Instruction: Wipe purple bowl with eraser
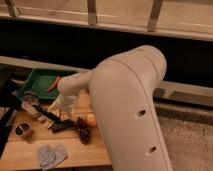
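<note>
My end effector (pixel 55 111) hangs low over the worktop (pixel 75 150), dark against dark clutter, so I cannot tell whether it is spread or pressed together. Just in front of it lies the eraser (pixel 61 126); whether they touch, I cannot tell. Behind it sits a green tray (pixel 35 80), cut off by my forearm. A cloth (pixel 50 155) lies well in front. My upper arm (pixel 130 110) hides the worktop's far side, and I cannot make out the purple bowl.
</note>
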Tool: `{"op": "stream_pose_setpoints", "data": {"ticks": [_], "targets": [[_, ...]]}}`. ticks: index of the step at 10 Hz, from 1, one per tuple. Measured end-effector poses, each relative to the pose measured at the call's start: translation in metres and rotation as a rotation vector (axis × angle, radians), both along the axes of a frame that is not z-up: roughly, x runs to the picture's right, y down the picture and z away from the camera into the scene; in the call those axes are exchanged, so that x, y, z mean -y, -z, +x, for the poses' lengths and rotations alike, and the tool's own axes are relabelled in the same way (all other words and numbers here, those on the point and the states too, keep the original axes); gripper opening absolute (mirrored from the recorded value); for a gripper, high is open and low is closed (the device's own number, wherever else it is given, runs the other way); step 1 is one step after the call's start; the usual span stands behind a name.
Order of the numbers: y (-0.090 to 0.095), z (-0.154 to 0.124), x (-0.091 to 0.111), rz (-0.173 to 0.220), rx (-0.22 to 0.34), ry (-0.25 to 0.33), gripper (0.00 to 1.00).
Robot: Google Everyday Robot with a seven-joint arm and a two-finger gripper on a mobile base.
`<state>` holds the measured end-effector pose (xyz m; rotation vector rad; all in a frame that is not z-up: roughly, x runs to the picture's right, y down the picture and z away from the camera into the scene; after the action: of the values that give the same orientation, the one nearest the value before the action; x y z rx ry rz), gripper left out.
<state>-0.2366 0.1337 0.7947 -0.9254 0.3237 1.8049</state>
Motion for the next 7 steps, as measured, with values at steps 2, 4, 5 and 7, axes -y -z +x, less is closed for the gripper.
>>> {"op": "stream_pose_setpoints", "data": {"ticks": [2,4,5,7], "targets": [[-0.005,0.003,-0.005,-0.016,0.009,-0.023,0.8],[-0.009,-0.001,-0.014,-0.041,0.018,-0.056,0.8],[-0.01,-0.002,-0.017,-0.046,0.016,-0.068,0.8],[-0.006,-0.002,-0.022,-0.057,-0.008,-0.083,0.8]]}}
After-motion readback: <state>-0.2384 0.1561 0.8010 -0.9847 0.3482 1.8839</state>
